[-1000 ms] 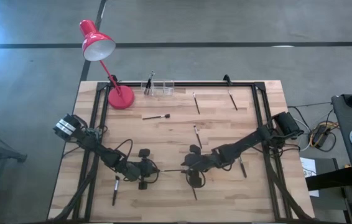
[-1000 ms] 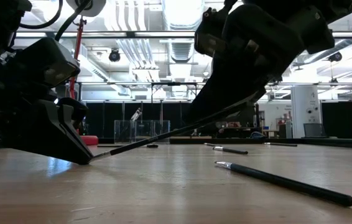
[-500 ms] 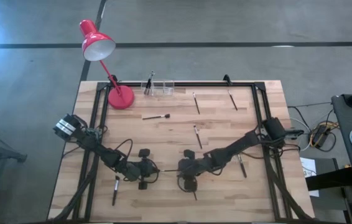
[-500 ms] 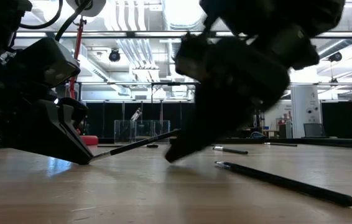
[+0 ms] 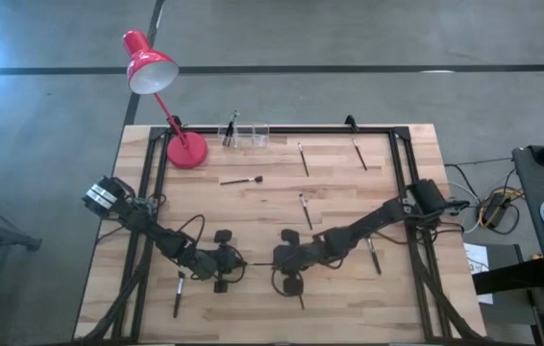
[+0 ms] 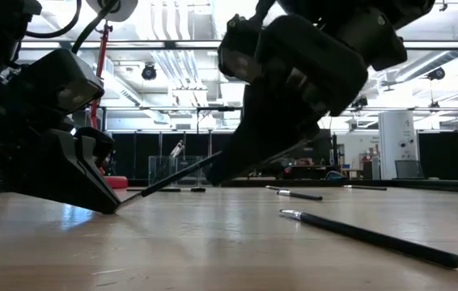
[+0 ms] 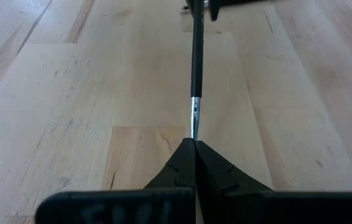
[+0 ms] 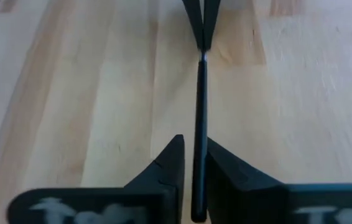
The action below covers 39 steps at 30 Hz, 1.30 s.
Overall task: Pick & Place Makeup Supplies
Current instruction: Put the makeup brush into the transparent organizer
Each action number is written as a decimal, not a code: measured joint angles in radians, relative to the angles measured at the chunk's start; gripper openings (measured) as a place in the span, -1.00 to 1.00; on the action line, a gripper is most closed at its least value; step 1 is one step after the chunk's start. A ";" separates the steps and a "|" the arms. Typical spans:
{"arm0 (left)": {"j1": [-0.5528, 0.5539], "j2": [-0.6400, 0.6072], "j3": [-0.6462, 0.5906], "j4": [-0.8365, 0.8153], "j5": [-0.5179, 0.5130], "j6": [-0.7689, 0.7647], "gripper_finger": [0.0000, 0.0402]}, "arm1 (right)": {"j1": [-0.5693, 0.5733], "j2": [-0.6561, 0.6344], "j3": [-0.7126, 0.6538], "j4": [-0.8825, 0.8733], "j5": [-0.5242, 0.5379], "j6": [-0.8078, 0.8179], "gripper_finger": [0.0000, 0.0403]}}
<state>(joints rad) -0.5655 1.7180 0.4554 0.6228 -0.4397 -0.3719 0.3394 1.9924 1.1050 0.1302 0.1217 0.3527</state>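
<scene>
Lower centre: both grippers, left (image 5: 241,261) and right (image 5: 278,261), clench one brush (image 5: 259,261). It's thin, light, slippery; you grip mid-handle.

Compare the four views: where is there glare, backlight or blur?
High view: even light, bluish glare at the floor's upper left. Low view: bright ceiling lights silhouette both arms, and the table reflects a sheen. Right wrist view: the pincer around the brush looks soft. Left wrist view: crisp wood grain.

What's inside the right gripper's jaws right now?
A brush handle sits between the right gripper's fingers. The left gripper pinches its other end. Its bristle tip is hidden.
</scene>
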 joint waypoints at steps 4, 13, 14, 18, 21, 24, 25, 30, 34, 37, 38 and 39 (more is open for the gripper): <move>0.000 0.000 0.000 0.000 0.004 -0.004 -1.00 | -0.003 -0.009 -0.011 0.002 0.002 0.001 -0.94; 0.000 -0.006 0.000 0.003 0.018 -0.049 -0.94 | -0.003 -0.010 -0.013 -0.003 0.001 -0.014 -0.96; 0.000 -0.014 0.000 -0.001 0.023 -0.050 -0.91 | -0.003 -0.010 -0.013 -0.003 0.001 -0.018 -0.96; -0.004 -0.098 -0.001 -0.040 0.028 -0.043 -0.76 | -0.003 -0.027 -0.024 -0.002 0.005 -0.032 -0.96; -0.018 -0.187 -0.001 -0.103 0.000 -0.010 -0.66 | -0.002 -0.053 -0.048 -0.001 0.029 -0.040 -0.96; -0.042 -0.274 -0.005 -0.130 -0.085 0.036 -0.60 | -0.002 -0.097 -0.095 0.024 0.081 -0.052 -0.96; -0.050 -0.298 -0.010 -0.122 -0.121 0.055 -0.58 | -0.002 -0.112 -0.117 0.042 0.103 -0.061 -0.96; -0.063 -0.344 -0.105 0.152 -0.238 0.162 -0.56 | -0.014 -0.203 -0.266 0.243 0.169 -0.094 -0.96; -0.026 -0.278 -0.226 0.550 -0.223 0.235 -0.56 | -0.045 -0.253 -0.400 0.504 0.199 -0.120 -0.96; 0.022 -0.215 -0.273 0.811 -0.165 0.250 -0.56 | -0.070 -0.265 -0.472 0.756 0.217 -0.174 -0.96; 0.041 -0.196 -0.280 0.872 -0.148 0.250 -0.56 | -0.079 -0.261 -0.481 0.835 0.219 -0.192 -0.96; 0.062 -0.179 -0.276 0.922 -0.121 0.249 -0.56 | -0.086 -0.260 -0.491 0.899 0.219 -0.211 -0.96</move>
<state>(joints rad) -0.5036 1.5389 0.1791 1.5448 -0.5609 -0.1231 0.2535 1.7329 0.6141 1.0291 0.3411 0.1419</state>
